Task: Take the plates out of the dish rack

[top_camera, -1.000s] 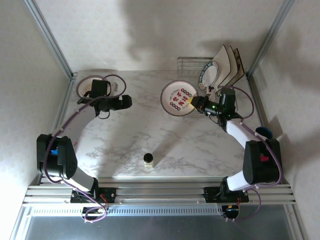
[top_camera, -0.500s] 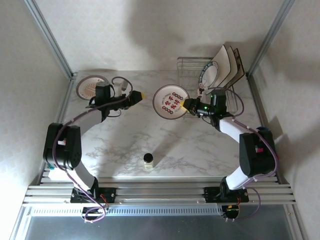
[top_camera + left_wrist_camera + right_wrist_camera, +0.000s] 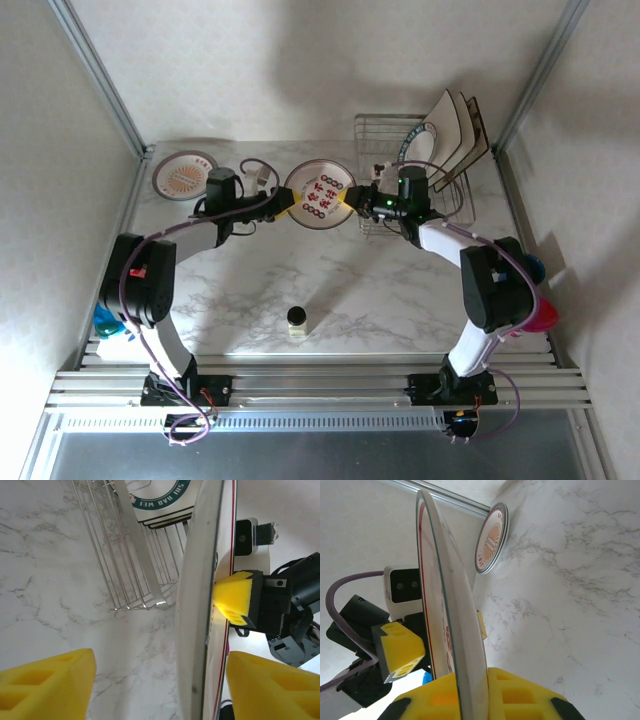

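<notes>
Overhead, plate face; wrists, mere edge

Both arms: pale grey links, black joint housings, purple cable strapped along each. Left arm, 9 o'clock: red mark on black shoulder block. Right arm, 3 o'clock: red mark likewise, green light at wrist. Pads yellow, blocky, square recesses. Wrist cameras in white housings, black lenses.

plate spanning mid-table, dish rack behind right, bare tabletop nearer, bottle centred
</notes>
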